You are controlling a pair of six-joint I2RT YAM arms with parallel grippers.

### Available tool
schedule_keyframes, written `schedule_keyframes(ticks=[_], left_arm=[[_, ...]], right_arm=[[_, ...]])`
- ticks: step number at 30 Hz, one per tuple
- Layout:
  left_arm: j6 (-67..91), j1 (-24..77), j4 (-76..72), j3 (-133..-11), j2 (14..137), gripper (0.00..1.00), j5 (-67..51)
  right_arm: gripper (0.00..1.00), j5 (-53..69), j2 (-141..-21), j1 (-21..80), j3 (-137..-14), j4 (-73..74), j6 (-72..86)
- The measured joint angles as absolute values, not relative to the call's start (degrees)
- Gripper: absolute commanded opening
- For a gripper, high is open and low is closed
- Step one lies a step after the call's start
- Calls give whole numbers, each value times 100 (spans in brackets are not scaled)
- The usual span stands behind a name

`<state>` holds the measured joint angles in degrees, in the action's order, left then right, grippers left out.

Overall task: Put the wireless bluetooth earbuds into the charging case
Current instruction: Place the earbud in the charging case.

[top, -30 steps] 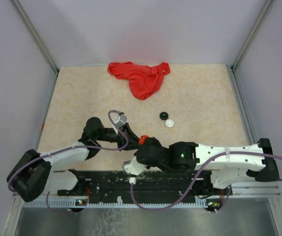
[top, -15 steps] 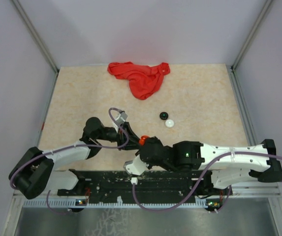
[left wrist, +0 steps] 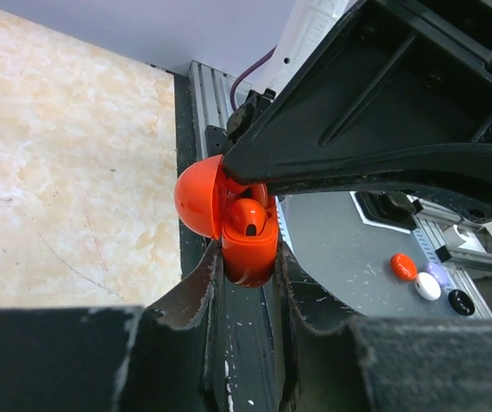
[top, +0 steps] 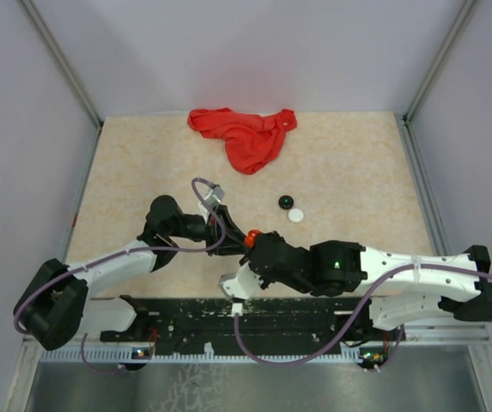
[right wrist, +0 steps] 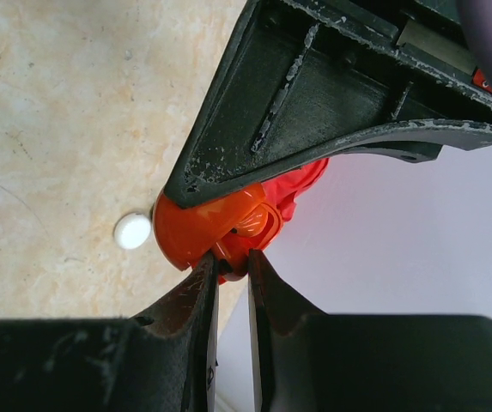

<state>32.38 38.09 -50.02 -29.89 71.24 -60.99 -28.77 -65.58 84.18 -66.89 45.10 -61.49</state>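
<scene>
My left gripper [left wrist: 247,259] is shut on the base of an orange-red charging case [left wrist: 247,251], lid [left wrist: 197,199] hinged open to the left. One red earbud [left wrist: 247,220] sits in its well. My right gripper [right wrist: 233,263] is shut on another small red earbud [right wrist: 233,256], pressed at the rim of the open case [right wrist: 196,228]. In the top view the case [top: 251,234] shows between the left gripper [top: 233,230] and the right gripper [top: 256,244], above the table's near edge.
A black round case [top: 286,202] and a white one [top: 295,216] lie mid-table; the white case [right wrist: 131,230] shows beside the red one. A red cloth [top: 246,137] lies at the back. Small red [left wrist: 403,266], white [left wrist: 428,286] and black [left wrist: 460,301] pieces rest on a grey ledge.
Both grippers and the red case have shifted slightly away from the near edge. The right arm has risen slightly, its gripper still at the case. Neither grip has changed.
</scene>
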Motion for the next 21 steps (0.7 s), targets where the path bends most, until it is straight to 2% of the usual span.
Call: schedule_keyframes(ticks=[3, 11, 21], left_arm=[[3238, 3809, -4906, -3009, 7100, 1, -6099], [3179, 3809, -4711, -3030, 7067, 1, -6134], [3059, 3811, -4716, -3068, 7067, 1, -6222]], right_arm=[[11, -2869, -6558, 8418, -6689, 4519, -6178], [24, -2766, -6565, 8418, -6692, 4550, -6316], [25, -2670, -6648, 8418, -6871, 4698, -6451]])
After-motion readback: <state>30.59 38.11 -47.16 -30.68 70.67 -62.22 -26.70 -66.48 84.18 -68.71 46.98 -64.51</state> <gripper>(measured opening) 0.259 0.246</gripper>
